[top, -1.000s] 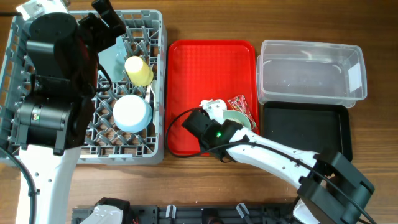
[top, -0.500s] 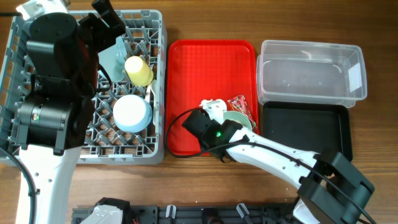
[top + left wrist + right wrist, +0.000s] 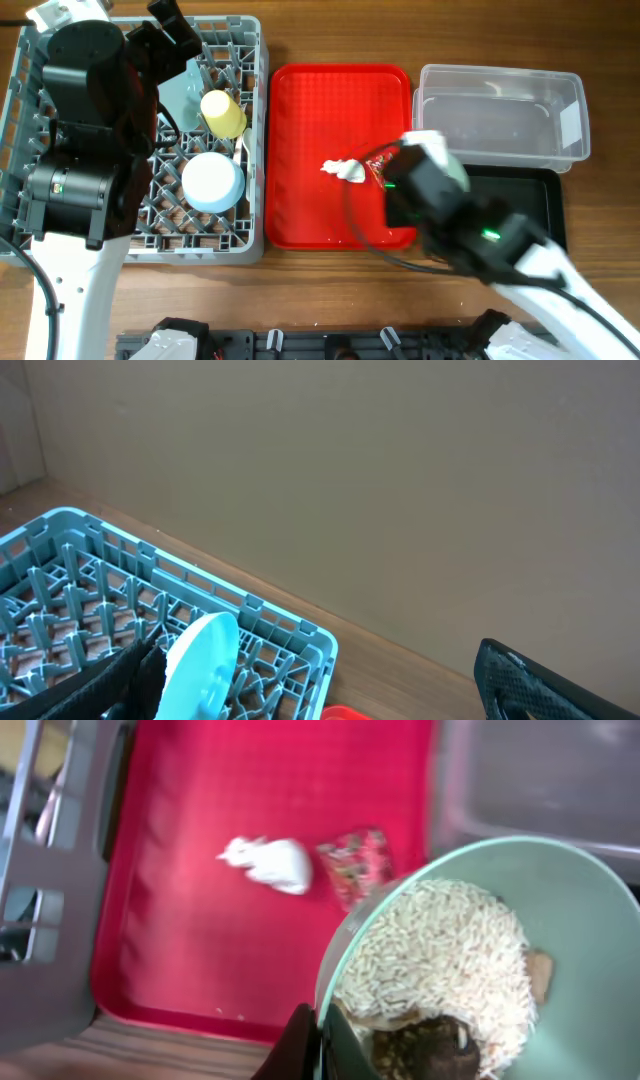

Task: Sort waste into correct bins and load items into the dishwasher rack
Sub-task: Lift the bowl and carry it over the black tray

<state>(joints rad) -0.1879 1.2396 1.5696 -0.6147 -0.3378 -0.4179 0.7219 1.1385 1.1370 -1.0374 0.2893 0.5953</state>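
Here the right claw [image 3: 318, 1038] grips the rim of a mint-green bowl [image 3: 570, 910] of rice [image 3: 440, 955] by the red tray [image 3: 250, 780], while the left claw [image 3: 315, 690] gapes above the rack [image 3: 60, 590].

The grey pegged rack [image 3: 252, 60] holds a yellow cup [image 3: 222, 112], a light blue plate [image 3: 212, 180] beside it near the rack's middle, and a pale mint racked bowl [image 3: 183, 88] propped among the pegs. Right of the rack lie a crumpled white tissue [image 3: 270, 862] and a shiny red wrapper [image 3: 355, 865], close together but apart. Farther right, the full bowl [image 3: 560, 890], mint, carries white rice [image 3: 440, 950] and brown scraps [image 3: 420, 1045]; the right end effector [image 3: 318, 1040] pinches its rim. Farthest from the rack sit the clear tub [image 3: 500, 110] and the black tray [image 3: 540, 190], side by side.
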